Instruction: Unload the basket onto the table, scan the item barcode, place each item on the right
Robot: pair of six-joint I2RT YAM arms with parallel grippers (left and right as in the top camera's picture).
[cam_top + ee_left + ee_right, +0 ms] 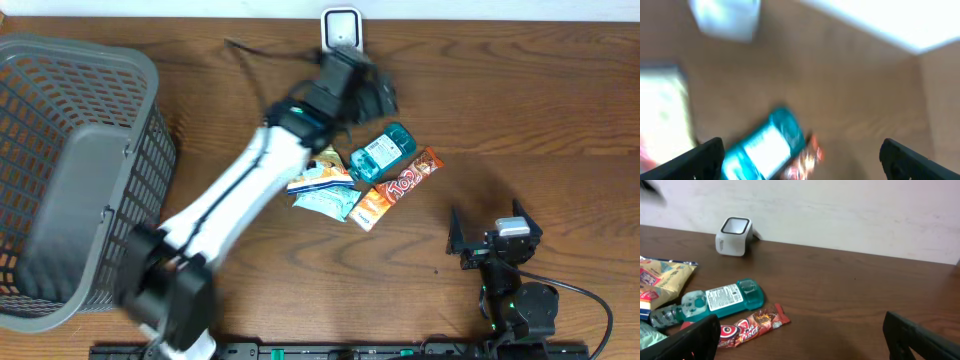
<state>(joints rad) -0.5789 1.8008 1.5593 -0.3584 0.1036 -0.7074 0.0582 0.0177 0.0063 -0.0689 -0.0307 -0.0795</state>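
The teal flat plastic pack with a white label [383,150] lies on the brown wooden desk [520,110], long axis diagonal, just below the left gripper [801,150], which is spread wide and empty. The right gripper [801,321], likewise wide and empty, is seen well apart. The label's print cannot be read; "LARGE" is made out on the orange snack wrapper [752,325].

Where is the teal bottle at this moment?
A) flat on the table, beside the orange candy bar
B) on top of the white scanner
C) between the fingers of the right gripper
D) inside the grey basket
A: the teal bottle lies flat on the table, beside the orange candy bar.
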